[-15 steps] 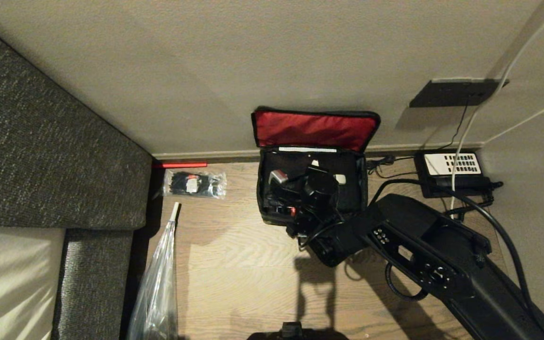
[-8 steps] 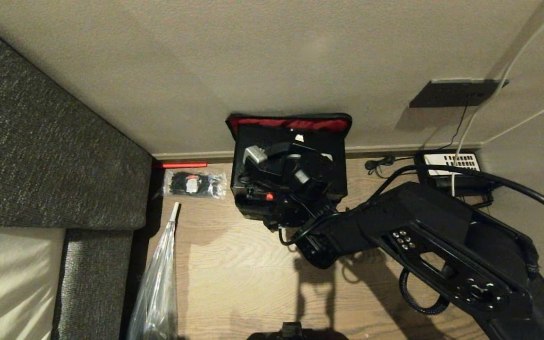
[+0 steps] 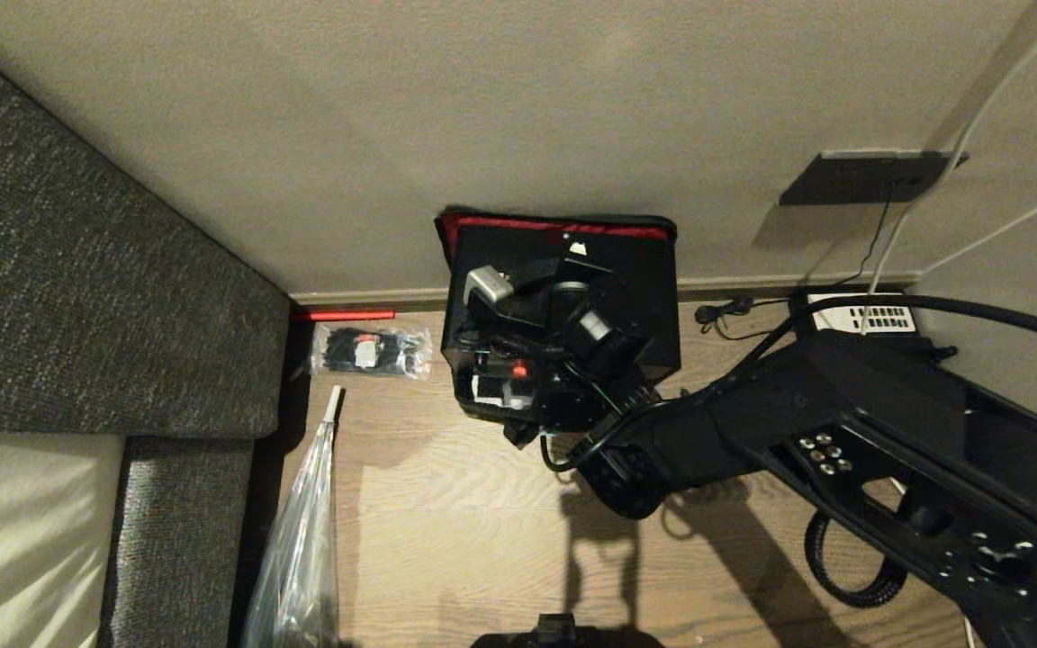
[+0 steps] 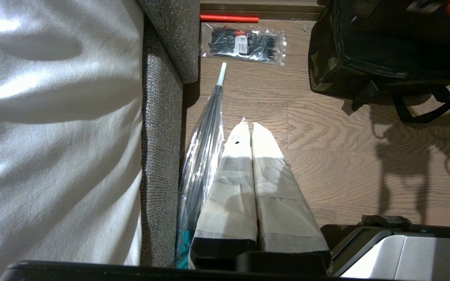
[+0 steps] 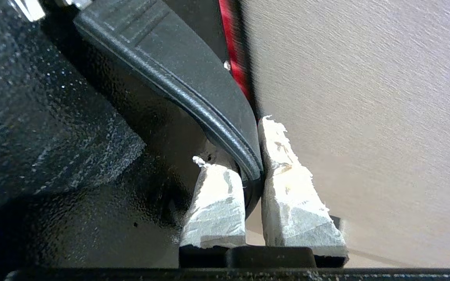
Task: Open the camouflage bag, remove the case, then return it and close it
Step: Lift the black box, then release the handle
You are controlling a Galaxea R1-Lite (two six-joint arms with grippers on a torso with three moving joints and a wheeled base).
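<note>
The black case hangs in the air in front of the wall, with its red button on the near side. My right gripper is shut on the case's black top handle, one taped finger on each side. My right arm reaches in from the right. The case covers most of the camouflage bag; only a strip of its red lid lining shows behind. The bag's camouflage side shows on the wood floor in the left wrist view. My left gripper is parked low, shut and empty.
A grey sofa fills the left. A packet of black cable ties and a red rod lie by the skirting. A clear plastic-wrapped stick leans near the sofa. A black telephone with cables sits at the right wall.
My right arm has lifted the case up out of the open bag. The case now covers the bag's inside and most of the red lid. The left arm has not moved.
</note>
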